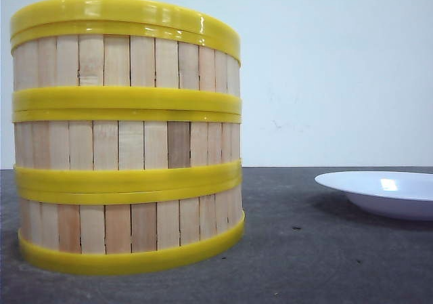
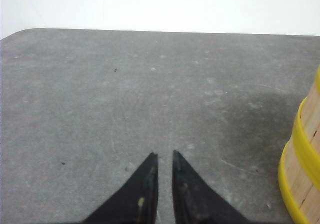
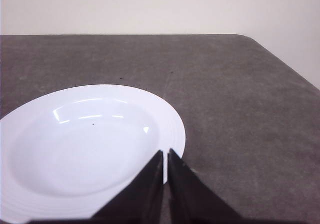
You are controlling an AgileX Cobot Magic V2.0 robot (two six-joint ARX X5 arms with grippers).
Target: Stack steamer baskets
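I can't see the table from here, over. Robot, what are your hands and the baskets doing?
Left gripper shut, empty. Right gripper shut, empty, above white plate. Three steamer baskets stacked. Nothing in the way.

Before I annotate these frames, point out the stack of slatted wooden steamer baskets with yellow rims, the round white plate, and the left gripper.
stack of steamer baskets (image 1: pixel 128 145): front view, middle basket's slat wall.
white plate (image 3: pixel 75 144): right wrist view, inner bowl.
left gripper (image 2: pixel 164 156): left wrist view, between its fingertips.

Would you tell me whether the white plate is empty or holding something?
Empty: the right wrist view shows the white plate's bare bowl.
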